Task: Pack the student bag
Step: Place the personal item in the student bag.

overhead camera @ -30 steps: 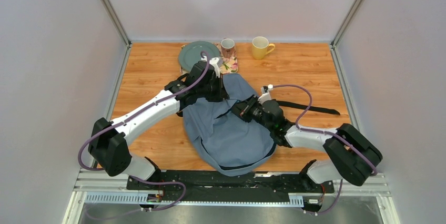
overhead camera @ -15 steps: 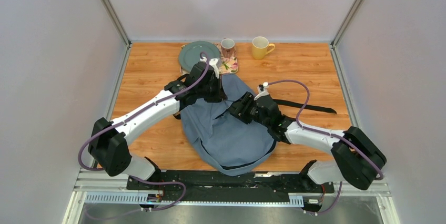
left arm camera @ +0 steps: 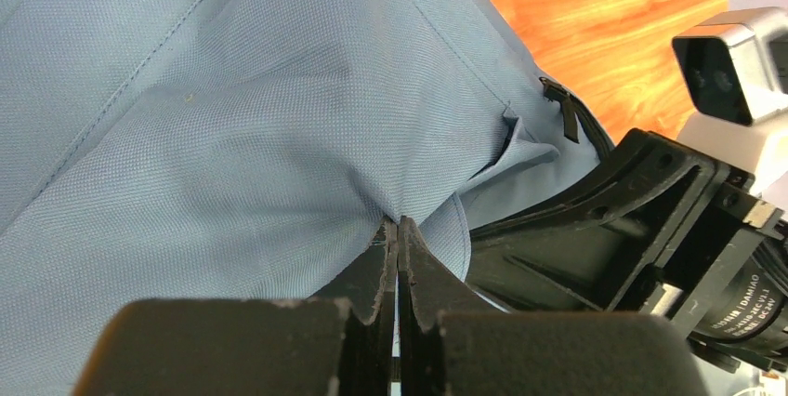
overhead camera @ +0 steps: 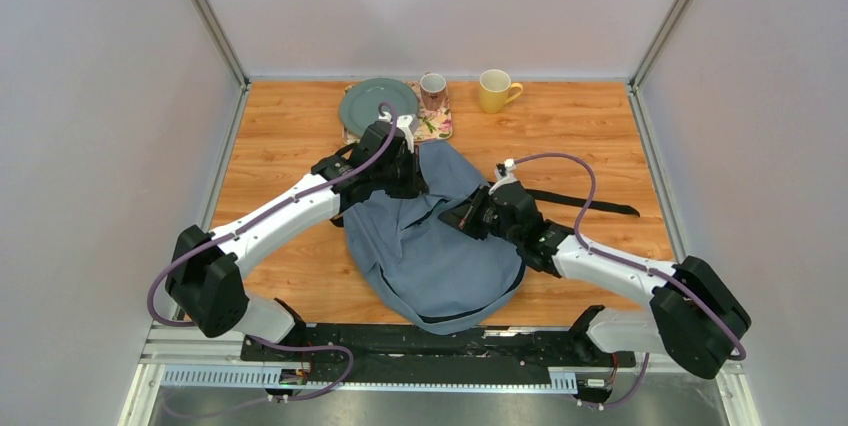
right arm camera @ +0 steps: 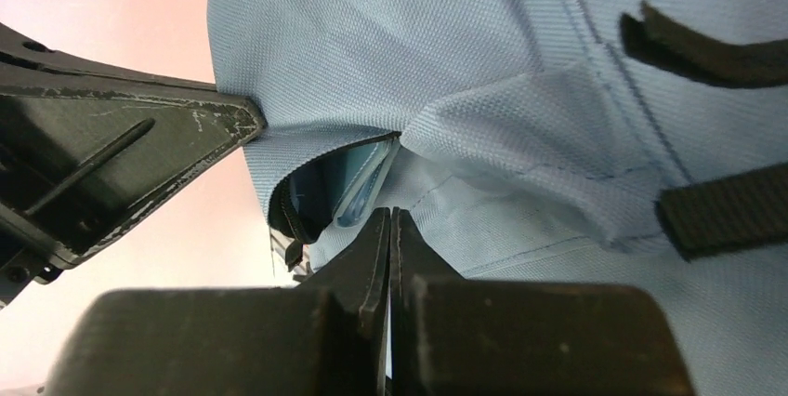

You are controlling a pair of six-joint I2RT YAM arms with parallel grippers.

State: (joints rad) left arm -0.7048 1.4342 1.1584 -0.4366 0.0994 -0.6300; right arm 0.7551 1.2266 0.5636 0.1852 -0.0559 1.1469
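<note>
The student bag point(overhead camera: 430, 251) is a large grey-blue backpack lying in the middle of the table. My left gripper point(overhead camera: 408, 182) is on the bag's upper middle. In the left wrist view it point(left arm camera: 398, 222) is shut on a pinched fold of the bag's fabric point(left arm camera: 232, 117). My right gripper point(overhead camera: 463, 217) is on the bag's right side. In the right wrist view it point(right arm camera: 390, 214) is shut on the fabric point(right arm camera: 520, 99) just below a gaping zip opening point(right arm camera: 321, 193). A light blue flat thing point(right arm camera: 364, 190) shows inside that opening.
A grey-green plate point(overhead camera: 372, 105), a patterned mug point(overhead camera: 433, 90) on a floral mat point(overhead camera: 437, 127) and a yellow mug point(overhead camera: 495, 91) stand at the table's back. The bag's black strap point(overhead camera: 585, 205) trails right over the wood.
My right arm has stretched out, its elbow swinging right and down while the gripper stays on the bag. The bag's upper part has shifted slightly left. My left gripper has barely moved.
</note>
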